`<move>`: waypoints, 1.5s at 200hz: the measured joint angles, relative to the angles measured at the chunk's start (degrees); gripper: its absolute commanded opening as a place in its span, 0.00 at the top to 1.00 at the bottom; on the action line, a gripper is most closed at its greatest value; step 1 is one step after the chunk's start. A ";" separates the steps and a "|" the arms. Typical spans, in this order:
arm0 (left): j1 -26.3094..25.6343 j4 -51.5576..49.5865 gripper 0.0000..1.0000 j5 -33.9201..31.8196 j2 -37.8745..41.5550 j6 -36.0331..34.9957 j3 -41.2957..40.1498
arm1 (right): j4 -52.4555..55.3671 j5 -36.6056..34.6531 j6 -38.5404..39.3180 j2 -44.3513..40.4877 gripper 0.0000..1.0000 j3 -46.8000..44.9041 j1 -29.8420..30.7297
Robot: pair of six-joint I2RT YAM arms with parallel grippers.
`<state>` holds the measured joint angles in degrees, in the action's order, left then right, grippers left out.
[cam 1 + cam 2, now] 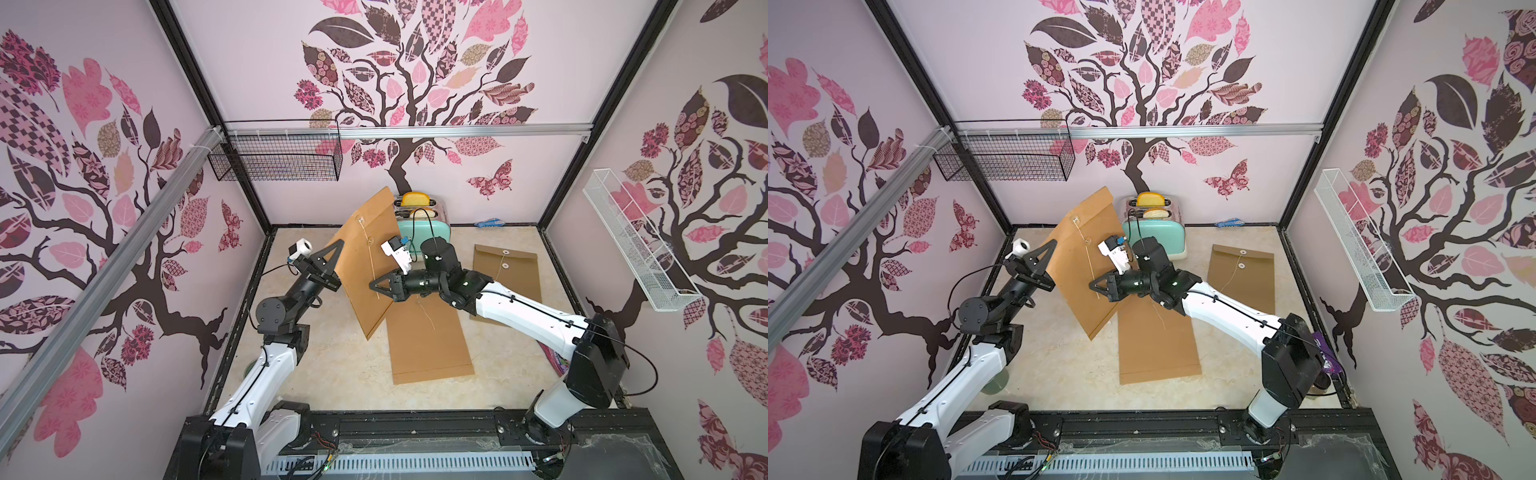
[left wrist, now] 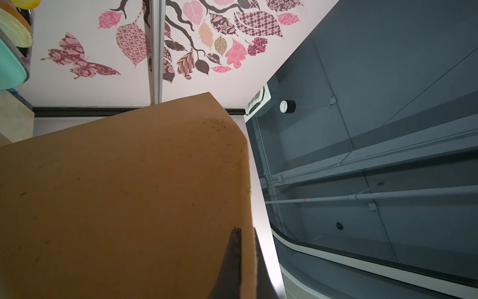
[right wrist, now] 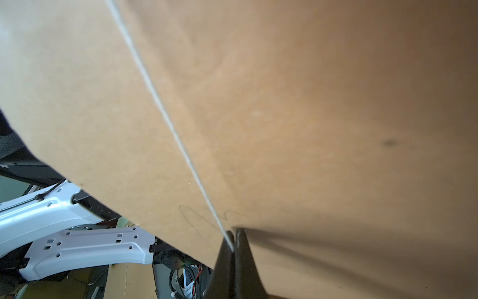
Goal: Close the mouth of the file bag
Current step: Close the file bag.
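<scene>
A brown paper file bag (image 1: 357,270) (image 1: 1075,270) is held up off the table, tilted on edge, in front of the toaster. My left gripper (image 1: 337,246) (image 1: 1054,245) is shut on its left edge; the left wrist view shows the fingers (image 2: 234,248) pinching the bag's rim (image 2: 124,194), gripper (image 2: 245,230). A thin pale string (image 1: 371,262) (image 3: 168,121) runs down the bag's front from its round clasp. My right gripper (image 1: 372,286) (image 1: 1092,286) (image 3: 234,234) is shut on the string's lower end, close against the bag's face (image 3: 310,103).
Two more file bags lie flat on the table, one in the middle (image 1: 428,345) and one to the right (image 1: 507,278). A mint toaster (image 1: 428,228) with bread stands behind. A black wire basket (image 1: 274,160) and a white one (image 1: 636,241) hang on the walls.
</scene>
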<state>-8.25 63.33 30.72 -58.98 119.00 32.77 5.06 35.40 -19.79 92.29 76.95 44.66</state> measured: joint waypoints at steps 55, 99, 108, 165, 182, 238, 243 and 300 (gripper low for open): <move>-1.07 0.70 1.00 -1.18 0.39 0.00 0.00 | 7.06 1.77 2.34 1.38 1.00 6.86 -3.19; -1.14 1.33 1.00 -1.55 0.98 0.00 -0.83 | 11.78 3.23 4.15 4.96 1.00 12.59 -7.21; -1.14 1.42 1.00 -1.62 0.98 0.00 -1.01 | 12.96 3.15 4.52 5.44 1.00 13.31 -7.82; -1.14 1.68 1.00 -1.79 0.96 0.00 -1.07 | 19.02 4.04 6.64 9.16 1.00 21.53 -10.60; -1.14 2.10 1.00 -1.73 0.94 0.00 -1.09 | 20.44 4.59 7.21 10.03 1.00 23.02 -11.21; -1.18 2.14 1.00 -1.01 0.83 0.00 -1.09 | 27.04 4.94 8.13 13.79 1.00 30.62 -12.20; -1.18 2.14 1.00 -0.92 0.83 0.00 -1.09 | 27.54 4.85 8.11 14.03 1.00 31.47 -12.35; -1.18 2.23 1.00 -0.85 0.81 0.00 -2.40 | 30.99 4.42 6.51 14.91 1.00 38.88 -13.49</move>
<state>-9.43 65.56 29.87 -58.17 119.00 30.37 36.05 39.81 -13.28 107.20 115.83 31.18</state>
